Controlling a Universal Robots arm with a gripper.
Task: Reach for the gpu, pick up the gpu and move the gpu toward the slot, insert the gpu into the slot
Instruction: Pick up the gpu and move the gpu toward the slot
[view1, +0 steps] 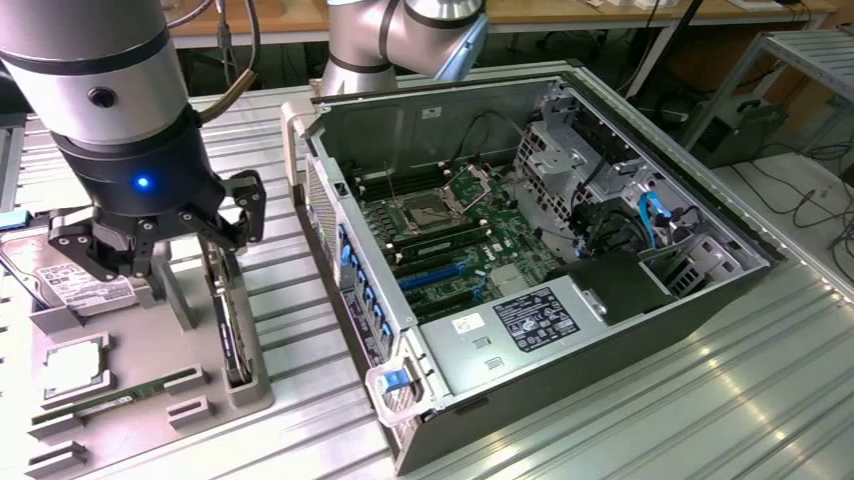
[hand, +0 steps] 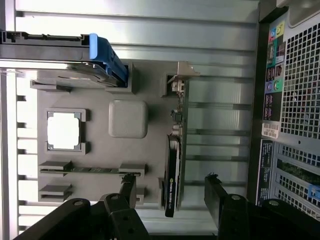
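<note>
Firstly, in the exterior view, we see the gripper (view1: 167, 250) hanging over a grey tray (view1: 147, 345) at the exterior view's left. Its two black fingers (view1: 240, 212) are spread wide and grasp nothing. The gpu (view1: 230, 335) stands on its long edge in a holder of the tray, just below the fingers and apart from them. On the same tray lie a hard drive (view1: 80, 285), a square processor (view1: 74, 365) and a green memory stick (view1: 127, 398). At the exterior view's right lies an open computer case (view1: 694, 300). On its green motherboard (view1: 507, 225) we mark the slot (view1: 430, 275), a blue strip well apart from the gpu.

Next, in the wrist view, the gripper (hand: 171, 180) straddles one end of the gpu (hand: 175, 150). A finger (hand: 129, 187) stands on each side of the card, with a gap between finger and card on both sides. The card's silver bracket (hand: 182, 80) sits at the end away from the fingers. Beside the card, on the tray (hand: 150, 125), we note the hard drive (hand: 50, 55), the processor (hand: 63, 131) and the memory stick (hand: 92, 170). The perforated back of the computer case (hand: 295, 75) lies beyond the tray.
</note>
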